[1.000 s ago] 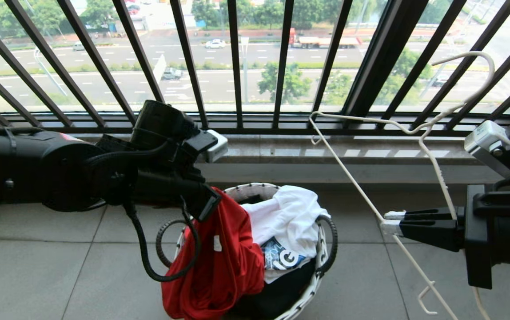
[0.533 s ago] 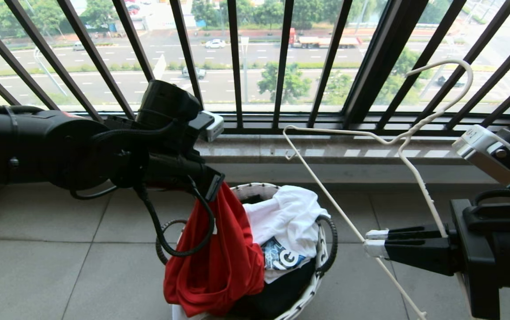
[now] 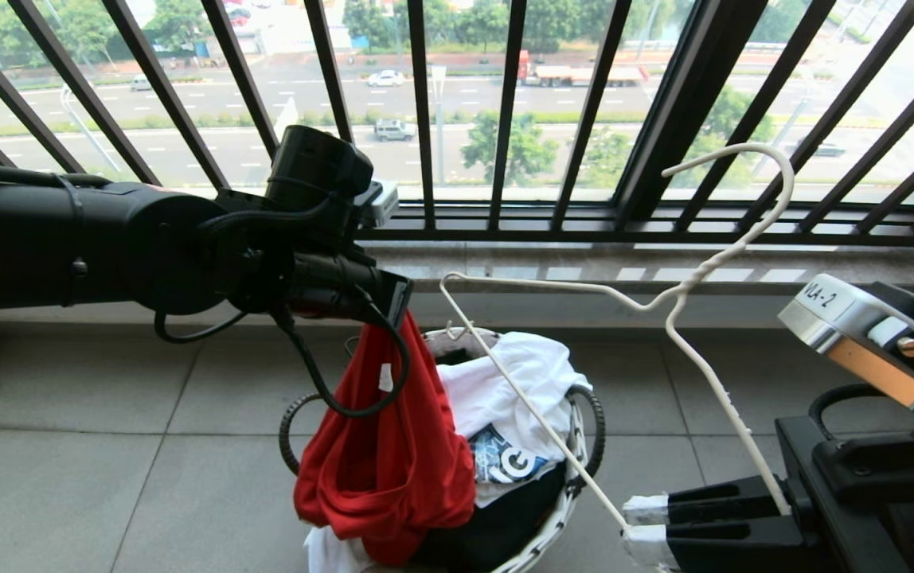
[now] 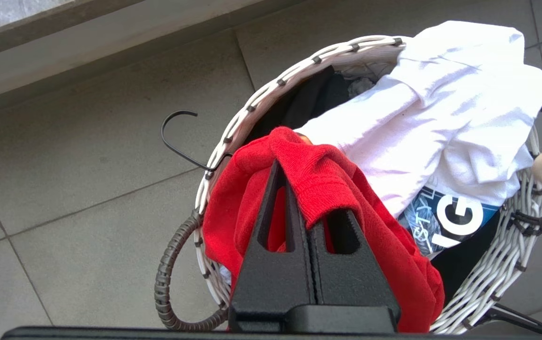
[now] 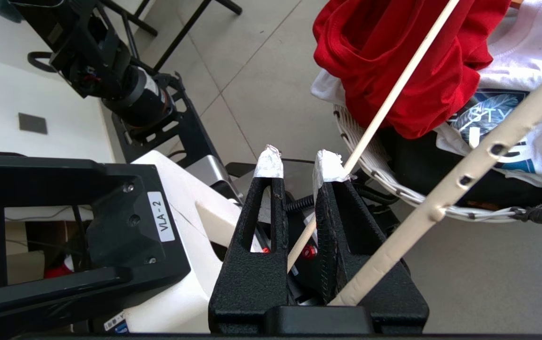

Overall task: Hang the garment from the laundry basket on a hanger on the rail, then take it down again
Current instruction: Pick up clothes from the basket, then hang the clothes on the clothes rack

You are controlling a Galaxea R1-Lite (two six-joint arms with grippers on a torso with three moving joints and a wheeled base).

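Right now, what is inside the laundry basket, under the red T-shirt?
In the laundry basket a white garment with a blue print lies on something black. The red T-shirt, pinched by the left gripper, hangs over the rim and hides what lies beneath.

Garment (image 3: pixel 385 469) lettering partly hidden in folds; hanger (image 3: pixel 688 318) lower end cut off.

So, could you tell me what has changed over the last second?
The left gripper has lifted the red T-shirt higher out of the laundry basket. The right gripper has swung the white hanger leftward over the basket. Both grips, the basket and the white garment are unchanged.
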